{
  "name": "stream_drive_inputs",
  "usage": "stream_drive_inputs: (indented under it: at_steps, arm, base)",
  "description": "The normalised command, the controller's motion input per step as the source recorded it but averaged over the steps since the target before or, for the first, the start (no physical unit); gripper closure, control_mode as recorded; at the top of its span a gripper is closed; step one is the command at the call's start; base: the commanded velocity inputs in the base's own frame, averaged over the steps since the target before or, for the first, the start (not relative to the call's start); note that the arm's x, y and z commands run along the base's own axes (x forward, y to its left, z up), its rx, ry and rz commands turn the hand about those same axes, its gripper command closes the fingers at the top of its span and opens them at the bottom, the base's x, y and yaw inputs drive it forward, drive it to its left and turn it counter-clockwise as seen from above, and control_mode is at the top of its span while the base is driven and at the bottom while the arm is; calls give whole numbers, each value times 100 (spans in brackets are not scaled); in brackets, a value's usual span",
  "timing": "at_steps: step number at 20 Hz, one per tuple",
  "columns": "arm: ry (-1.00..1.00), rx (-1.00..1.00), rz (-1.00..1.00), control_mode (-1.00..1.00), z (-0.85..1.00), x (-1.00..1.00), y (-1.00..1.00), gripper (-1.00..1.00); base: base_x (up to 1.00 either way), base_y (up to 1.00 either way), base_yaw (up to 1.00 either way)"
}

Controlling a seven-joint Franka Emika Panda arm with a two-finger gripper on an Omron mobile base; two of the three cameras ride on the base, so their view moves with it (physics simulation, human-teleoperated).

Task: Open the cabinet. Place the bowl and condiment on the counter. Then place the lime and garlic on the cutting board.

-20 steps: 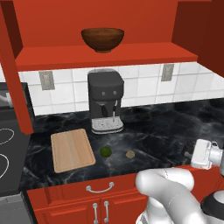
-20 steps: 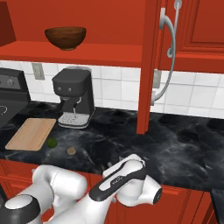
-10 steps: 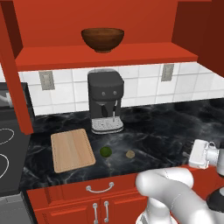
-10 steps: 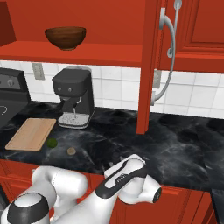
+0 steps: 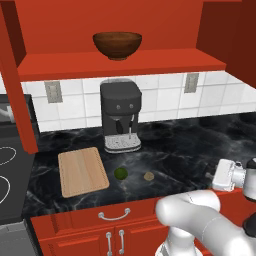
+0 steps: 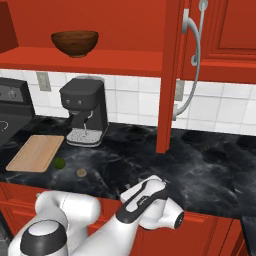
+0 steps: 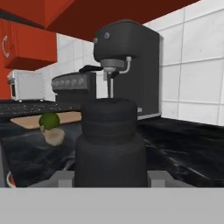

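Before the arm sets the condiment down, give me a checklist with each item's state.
1. Cabinet open: ok.
2. Condiment between the gripper fingers: ok, the shaker stands upright close to the hand camera.
3. Condiment resting on the counter: cannot tell.
4. Bowl on the counter: not ok, it sits on the shelf.
5. Lime and garlic on the cutting board: not ok, both lie on the counter beside it.

The condiment [image 7: 110, 144] hides the coffee machine's [image 7: 131, 61] base.
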Motion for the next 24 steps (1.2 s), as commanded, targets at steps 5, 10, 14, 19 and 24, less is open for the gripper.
stream_drive_inputs:
  at_steps: [5,10,14,19,24]
  arm:
    - [0,0,0,-100,-18,10,-6,100]
    - [0,0,0,-100,-17,11,-4,100]
    - [0,0,0,-100,-16,14,-1,100]
    - [0,0,0,-100,-16,16,0,100]
    - [0,0,0,-100,-15,17,0,100]
  base:
    - [0,0,0]
    - [0,0,0]
    - [0,0,0]
    - [0,0,0]
    - [0,0,0]
